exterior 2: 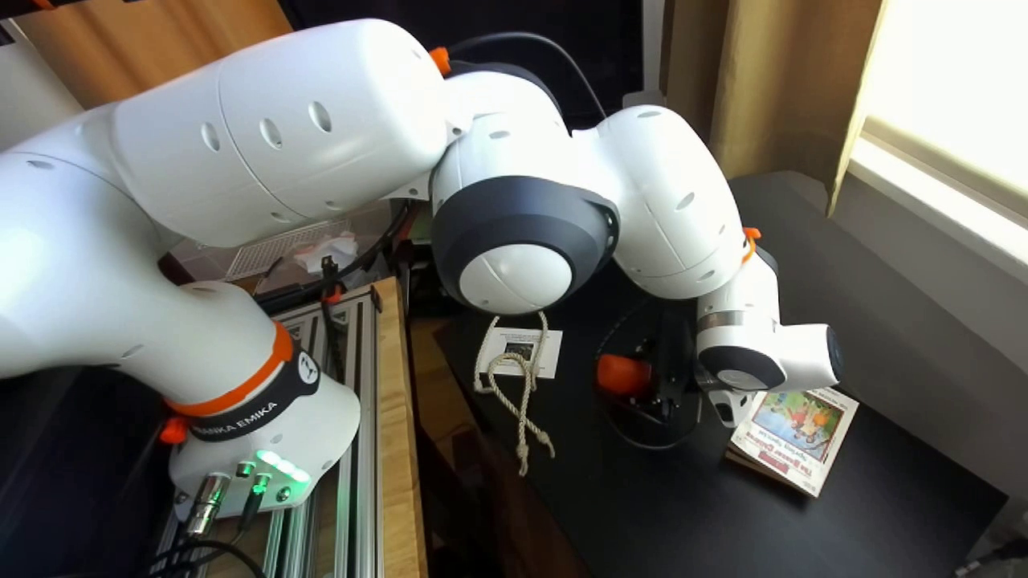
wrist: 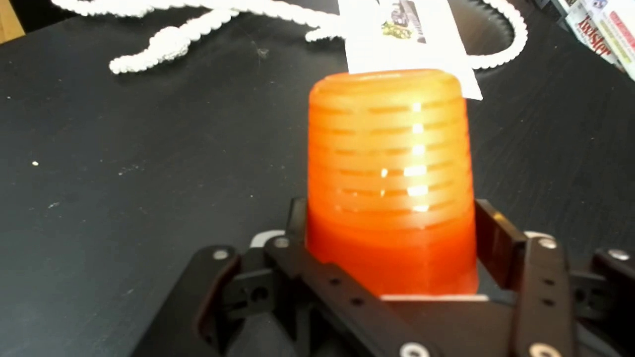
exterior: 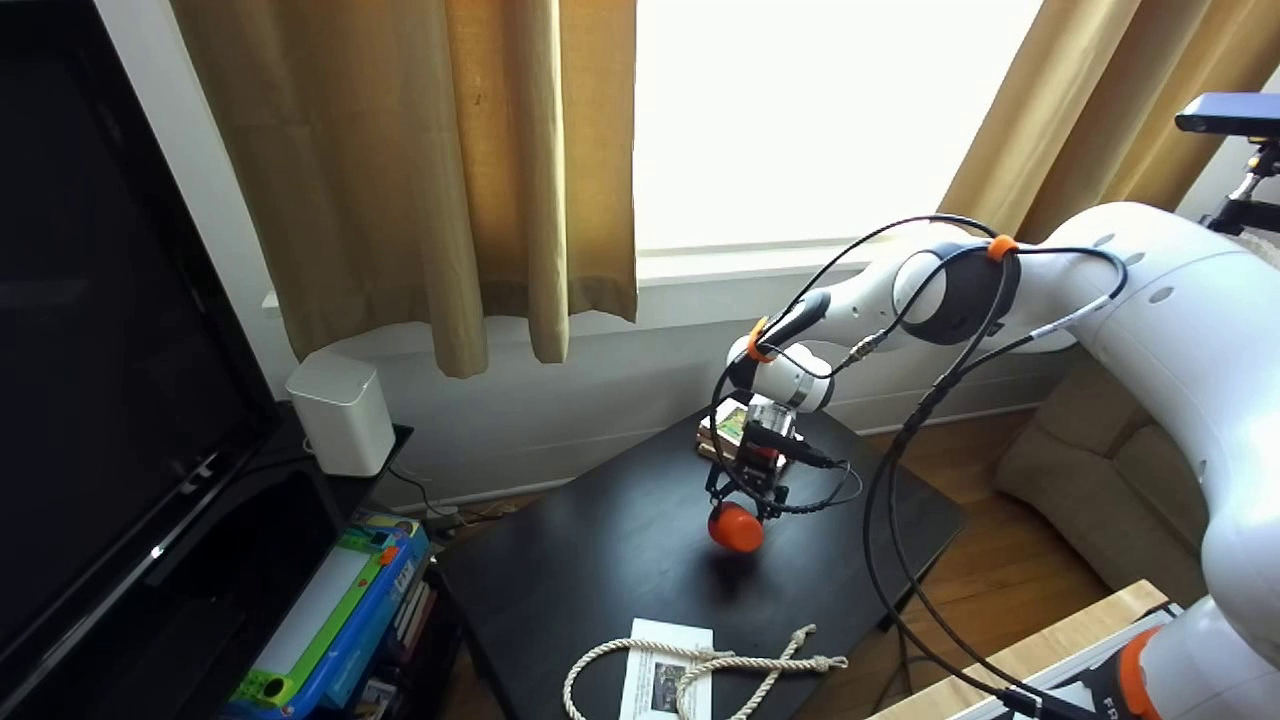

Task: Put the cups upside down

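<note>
The orange-red cup (exterior: pixel 737 528) is held by my gripper (exterior: pixel 742 506) above the black table, with a dark shadow below it. It also shows in an exterior view (exterior 2: pixel 622 375) and large in the wrist view (wrist: pixel 389 163). In the wrist view the finger pads of the gripper (wrist: pixel 394 225) press on both sides of the cup near its wide end. Its narrow closed end points away from the palm, and the cup lies tilted, not upright. The wide rim is partly hidden by the gripper's links. No other cup is in view.
The black table (exterior: pixel 610 530) bears a stack of books (exterior 2: pixel 795 437) behind the gripper. A white booklet (exterior: pixel 640 690) with a knotted rope (exterior: pixel 770 663) lies at its near end. A wall and curtained window stand behind. Black cables (exterior: pixel 890 500) loop from the arm.
</note>
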Robot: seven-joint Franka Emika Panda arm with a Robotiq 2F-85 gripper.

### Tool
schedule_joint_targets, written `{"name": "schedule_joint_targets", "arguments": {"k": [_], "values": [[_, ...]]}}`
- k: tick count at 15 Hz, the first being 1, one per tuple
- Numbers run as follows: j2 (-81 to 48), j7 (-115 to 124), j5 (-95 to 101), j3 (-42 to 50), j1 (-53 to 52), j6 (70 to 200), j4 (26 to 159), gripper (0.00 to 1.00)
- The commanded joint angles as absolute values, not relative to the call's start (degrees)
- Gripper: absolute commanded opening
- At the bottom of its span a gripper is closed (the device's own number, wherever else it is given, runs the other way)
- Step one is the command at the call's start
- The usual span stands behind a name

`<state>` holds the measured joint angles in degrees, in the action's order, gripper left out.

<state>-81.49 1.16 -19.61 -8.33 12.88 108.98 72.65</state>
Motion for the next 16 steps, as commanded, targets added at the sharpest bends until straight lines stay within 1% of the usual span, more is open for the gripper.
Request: {"name": "schedule_joint_targets", "arguments": {"k": [1, 8, 9, 16], "values": [[-83.61, 5.06, -22.57, -7.43, 12.59, 106.12, 70.69, 0.55], [-88.01, 13.62, -27.79, -6.4, 13.57, 97.09, 66.81, 0.55], [-85.18, 13.91, -29.12, -5.87, 13.67, 97.53, 71.3, 0.55], [-85.44, 18.09, -32.04, -3.51, 13.65, 97.38, 72.35, 0.55]]}}
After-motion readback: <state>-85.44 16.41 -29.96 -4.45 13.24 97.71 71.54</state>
